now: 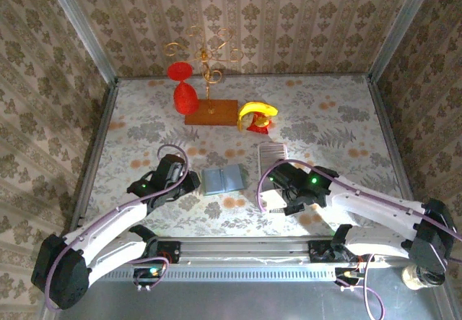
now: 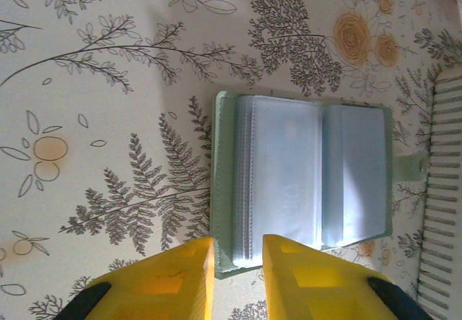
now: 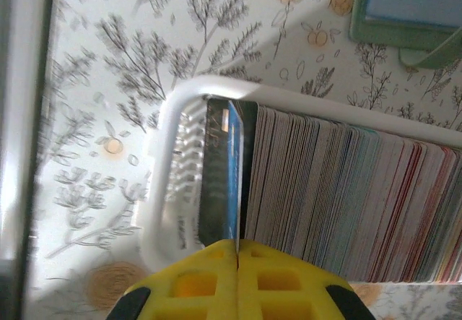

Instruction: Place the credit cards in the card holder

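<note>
The card holder [image 1: 222, 180] lies open on the flowered table, sage green with clear sleeves [image 2: 303, 183] and a pale tab on its right side. My left gripper [image 2: 238, 262] has its yellow fingers narrowly apart above the holder's near-left edge, holding nothing; from above that gripper [image 1: 193, 183] sits at the holder's left side. My right gripper [image 3: 237, 244] is shut on a bright blue credit card [image 3: 232, 168], which stands on edge at the end of a white tray [image 3: 162, 190]. Many more credit cards [image 3: 346, 197] stand packed in that tray.
The white tray [image 1: 273, 152] runs lengthwise just right of the holder. At the back stand a red goblet-shaped object [image 1: 185, 89], a gold wire stand on a wooden base [image 1: 211, 110] and a banana [image 1: 257, 110]. Patterned walls enclose the table on three sides.
</note>
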### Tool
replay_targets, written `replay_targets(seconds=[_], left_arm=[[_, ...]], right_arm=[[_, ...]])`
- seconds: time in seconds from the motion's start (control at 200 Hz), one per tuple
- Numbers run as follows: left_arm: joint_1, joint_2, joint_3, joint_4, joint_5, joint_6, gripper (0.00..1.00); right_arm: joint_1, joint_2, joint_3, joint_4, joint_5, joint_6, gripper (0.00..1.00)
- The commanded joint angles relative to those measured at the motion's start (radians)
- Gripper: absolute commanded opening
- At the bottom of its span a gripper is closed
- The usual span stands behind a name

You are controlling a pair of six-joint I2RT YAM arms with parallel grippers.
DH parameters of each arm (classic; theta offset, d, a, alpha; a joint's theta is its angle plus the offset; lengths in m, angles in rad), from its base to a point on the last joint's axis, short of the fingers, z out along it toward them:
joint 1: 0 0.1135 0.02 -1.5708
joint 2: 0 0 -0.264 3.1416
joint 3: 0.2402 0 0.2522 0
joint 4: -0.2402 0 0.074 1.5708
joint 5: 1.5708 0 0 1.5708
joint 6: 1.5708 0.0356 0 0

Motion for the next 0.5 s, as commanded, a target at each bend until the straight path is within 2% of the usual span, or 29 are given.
replay_targets(seconds=[0.0, 0.135, 0.28, 0.365, 0.495], left_arm=[[0.019, 0.0, 0.022, -0.062, -0.036, 0.03, 0.25], [0.047, -0.011, 0.018, -0.065, -0.027, 0.043, 0.26], [0.065, -0.013, 0.023, -0.073, -0.007, 0.053, 0.26], [0.066, -0.02, 0.02, -0.072, -0.001, 0.052, 0.26], [0.067, -0.03, 0.008, -0.066, 0.013, 0.041, 0.26]], right_arm=[[-0.001, -0.029, 0.085, -0.129, -0.142, 0.103, 0.0], [-0.001, -0.053, 0.128, -0.17, -0.184, 0.173, 0.0], [-0.008, -0.084, 0.136, -0.011, -0.203, 0.307, 0.0], [-0.039, -0.079, 0.13, 0.159, -0.229, 0.49, 0.0], [-0.1, 0.021, 0.158, 0.351, -0.252, 0.912, 0.0]])
